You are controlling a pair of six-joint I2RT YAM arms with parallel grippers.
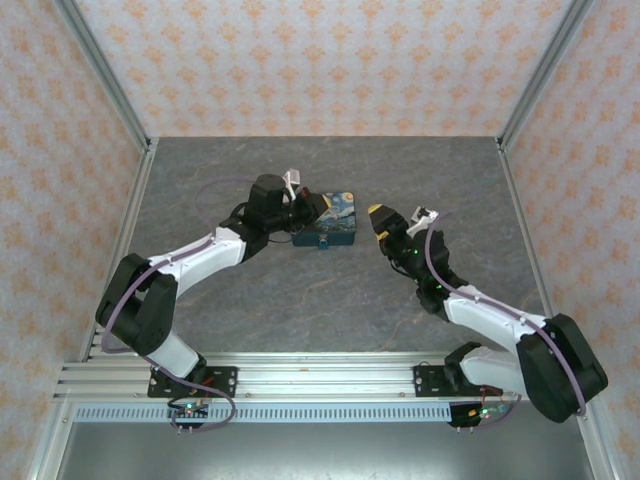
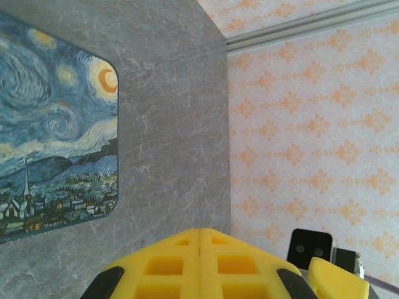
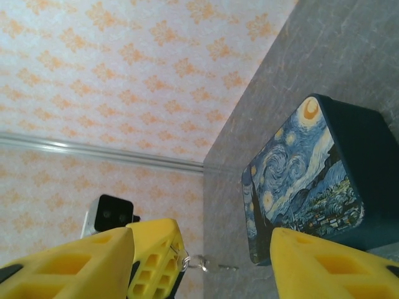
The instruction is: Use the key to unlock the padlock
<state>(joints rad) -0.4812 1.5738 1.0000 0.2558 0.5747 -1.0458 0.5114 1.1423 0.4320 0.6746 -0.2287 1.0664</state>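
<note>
The left gripper (image 2: 199, 240) is seen with its two yellow fingers (image 2: 168, 265) pressed flat together, no gap being left between them. In the right wrist view a small metal ring and a thin metal shank, taken to be the key (image 3: 212, 266), are seen projecting from the tip of those closed fingers, so the key is held by the left gripper above the box (image 1: 340, 208). The box, whose lid is printed with a swirling blue and yellow night sky, is set flat on the grey table (image 1: 300, 300), near its middle. The left gripper is placed above the box's left end and the right gripper (image 1: 380, 215) just off its right end, apart from it. The right gripper's fingers (image 3: 68, 261) are spread well apart, and nothing is gripped between them. A small blue fitting (image 1: 325, 243) is seen against the near side of the box in the top view; whether it is the padlock cannot be told, as it is too small.
</note>
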